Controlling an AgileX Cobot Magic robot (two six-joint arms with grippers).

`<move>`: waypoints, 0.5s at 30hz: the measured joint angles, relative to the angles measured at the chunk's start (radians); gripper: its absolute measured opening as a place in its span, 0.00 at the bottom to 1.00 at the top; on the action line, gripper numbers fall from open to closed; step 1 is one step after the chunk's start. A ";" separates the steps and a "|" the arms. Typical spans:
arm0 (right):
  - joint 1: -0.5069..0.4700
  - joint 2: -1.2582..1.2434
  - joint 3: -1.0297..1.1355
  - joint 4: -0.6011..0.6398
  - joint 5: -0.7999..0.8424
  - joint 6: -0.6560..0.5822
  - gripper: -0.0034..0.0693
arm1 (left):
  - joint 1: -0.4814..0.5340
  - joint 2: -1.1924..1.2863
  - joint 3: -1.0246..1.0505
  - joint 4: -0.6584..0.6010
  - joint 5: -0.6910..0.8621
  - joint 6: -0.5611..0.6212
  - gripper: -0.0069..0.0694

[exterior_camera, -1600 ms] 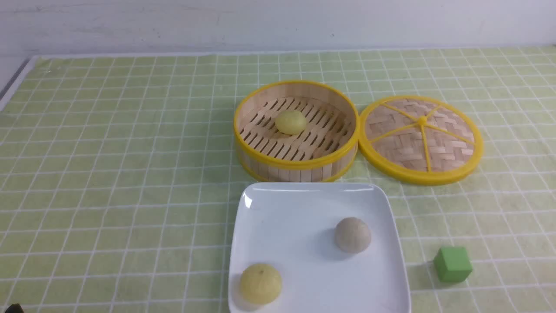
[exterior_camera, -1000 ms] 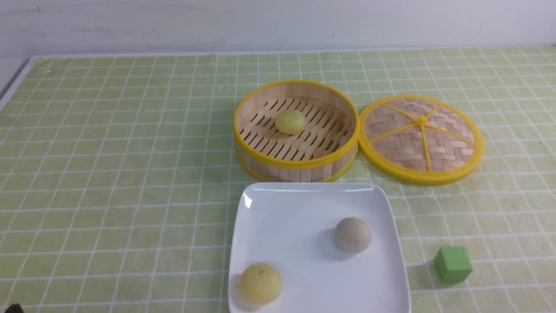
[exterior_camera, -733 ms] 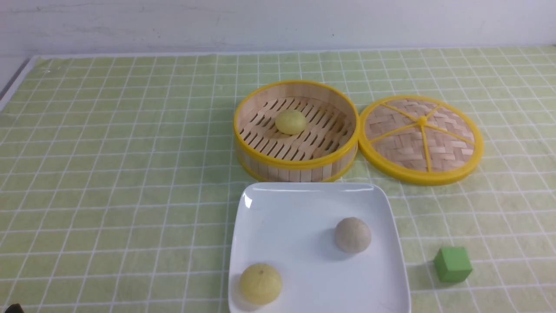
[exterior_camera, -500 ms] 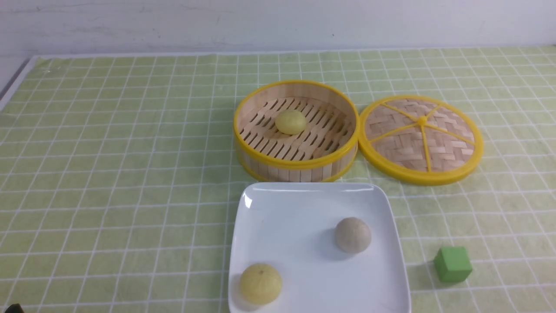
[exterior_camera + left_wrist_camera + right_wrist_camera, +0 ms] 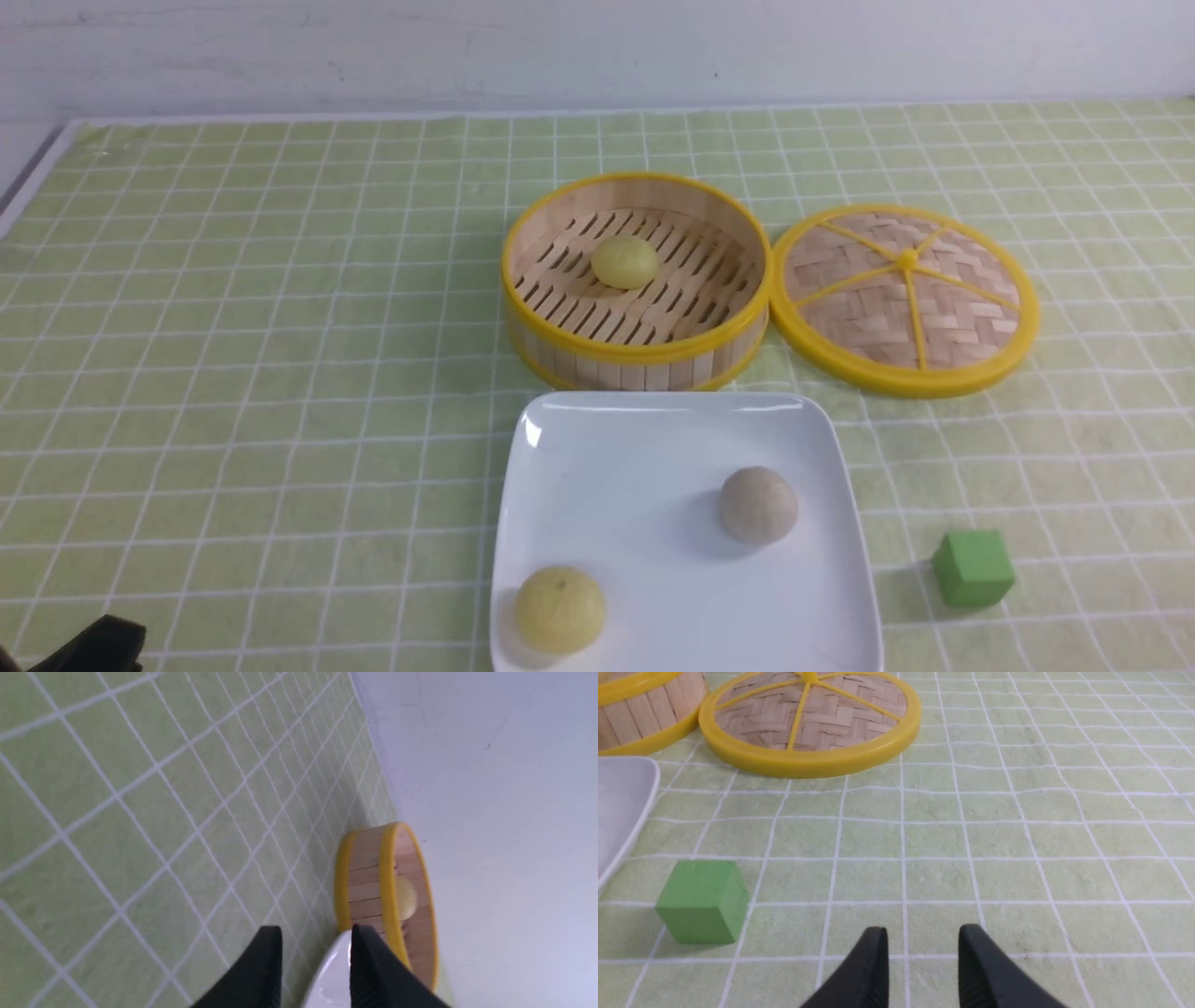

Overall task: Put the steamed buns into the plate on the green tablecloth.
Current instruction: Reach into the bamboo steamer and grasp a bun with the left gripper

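Front view: white plate point(image 5: 644, 467) sits on green tablecloth point(image 5: 233, 373), centre, near edge. On it: pale yellow bun point(image 5: 560, 609) at near-left corner and grey-beige bun point(image 5: 758, 505) toward right side, well apart from each other. 3rd bun point(image 5: 625, 261), also pale yellow, lies mid-floor in bamboo steamer point(image 5: 635, 353), w/ steamer's raised wall all round it. Steamer stands just behind plate, close to its far rim. Woven lid point(image 5: 904, 299) lies flat just right of steamer; rims touching or nearly, can't tell which. Green cube point(image 5: 973, 567) is on cloth right of plate, apart from it.

Left gripper point(image 5: 316, 933): fingers parted by a narrow gap, holding nothing. Only a dark bit of it shows at front view's bottom-left corner, well left of plate. Left wrist view has steamer side-on w/ bun peeking over rim, and plate corner seen beyond the finger gap.

Right gripper point(image 5: 923, 933): fingers likewise slightly apart, empty, well above bare cloth. Cube sits off to one side, btwn gripper and plate edge; lid lies beyond.
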 joint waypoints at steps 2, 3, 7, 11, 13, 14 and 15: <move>0.000 0.000 0.000 0.000 0.000 0.000 0.38 | 0.000 0.000 0.000 -0.012 -0.030 -0.011 0.40; 0.000 0.000 0.000 0.000 0.000 0.000 0.38 | 0.000 0.000 -0.001 -0.012 -0.032 -0.006 0.40; 0.000 0.000 0.000 0.000 0.000 0.000 0.38 | -0.007 0.015 -0.175 0.083 0.053 0.169 0.22; 0.000 0.000 0.000 0.000 0.001 0.000 0.38 | -0.007 0.267 -0.420 0.198 0.315 0.296 0.09; 0.000 0.000 0.000 0.000 0.001 0.000 0.38 | -0.008 0.440 -0.512 0.230 0.500 0.349 0.09; 0.000 0.000 0.000 0.000 0.001 0.000 0.38 | -0.008 0.501 -0.538 0.235 0.582 0.388 0.09; 0.000 0.000 0.000 0.000 0.001 0.000 0.38 | -0.008 0.624 -0.590 0.240 0.692 0.453 0.09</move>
